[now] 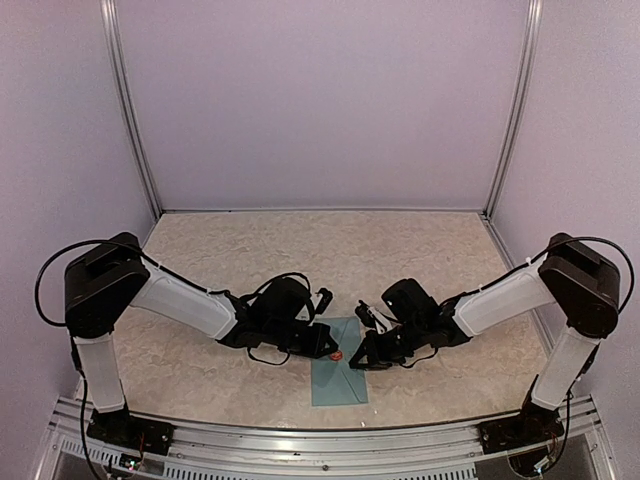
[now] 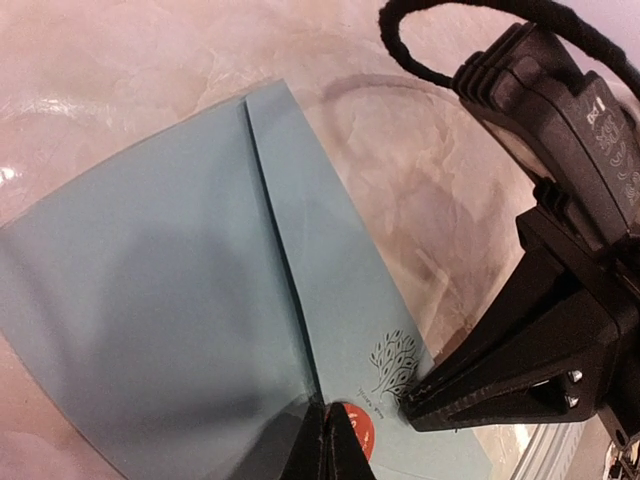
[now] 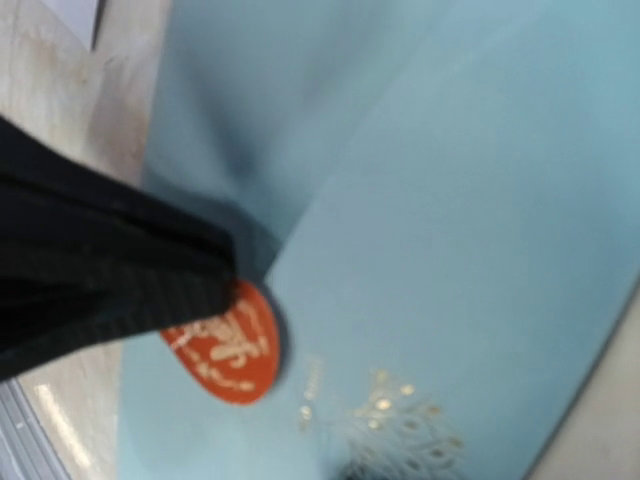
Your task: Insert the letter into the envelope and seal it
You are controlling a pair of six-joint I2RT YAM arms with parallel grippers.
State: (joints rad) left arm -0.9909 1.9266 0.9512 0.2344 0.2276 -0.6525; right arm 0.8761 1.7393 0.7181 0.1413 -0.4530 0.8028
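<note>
The teal envelope (image 1: 340, 385) lies flat on the table between the two arms, its flap folded down; it also shows in the left wrist view (image 2: 150, 300) and the right wrist view (image 3: 480, 200). A gold tree motif (image 2: 395, 360) is printed near the flap's tip. My left gripper (image 1: 330, 348) is shut on a round red sticker (image 2: 360, 435) at the flap tip; the sticker also shows in the right wrist view (image 3: 230, 350). My right gripper (image 1: 358, 360) is shut, its tip (image 2: 412, 405) resting on the flap beside the motif. The letter is hidden.
The marbled tabletop (image 1: 300, 250) is walled by pale panels at the back and sides. A metal rail (image 1: 300, 440) runs along the near edge.
</note>
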